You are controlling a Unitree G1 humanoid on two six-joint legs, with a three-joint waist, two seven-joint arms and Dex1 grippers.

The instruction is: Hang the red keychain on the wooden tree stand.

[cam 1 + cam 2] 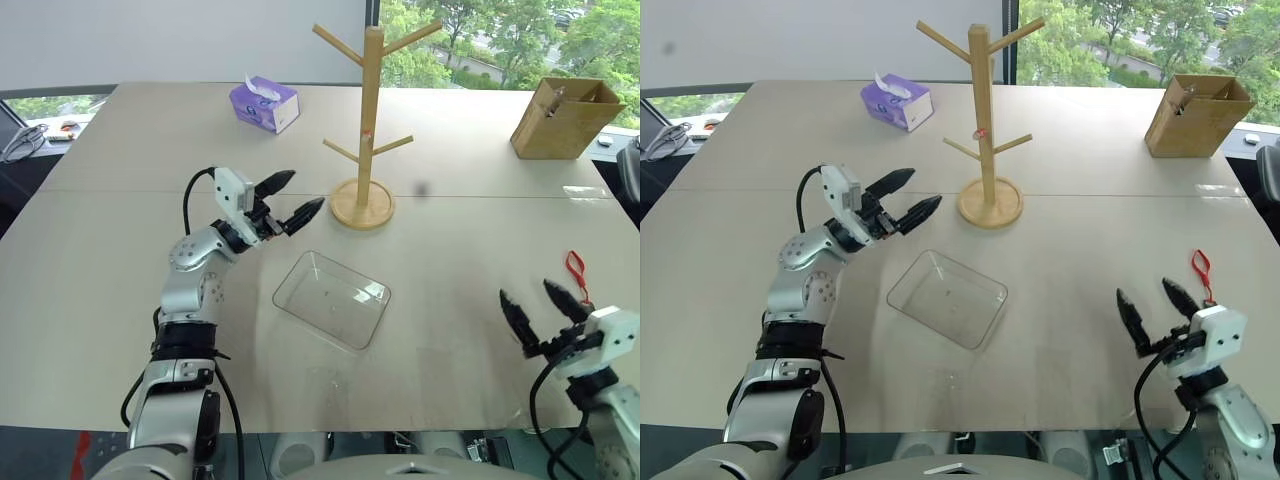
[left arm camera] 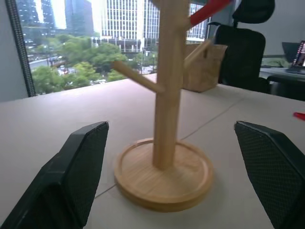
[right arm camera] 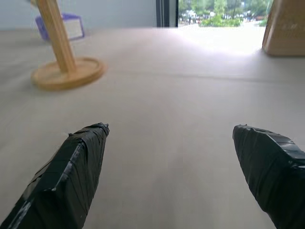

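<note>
I see the small red loop keychain [image 1: 575,270] lying flat on the pale bench [image 1: 450,310], just beyond my right gripper [image 1: 543,302], not touching it. That gripper's two black fingers [image 1: 516,318] are spread wide and hold nothing. My left gripper [image 1: 290,198] hangs above the bench beside the tall light-wood tree stand with angled pegs [image 1: 368,130] (its fingers are spread wide too, and empty). A clear plastic tray [image 1: 331,299] sits between my arms. A purple tissue box [image 1: 264,104] and a brown cardboard box [image 1: 566,117] stand far back.
</note>
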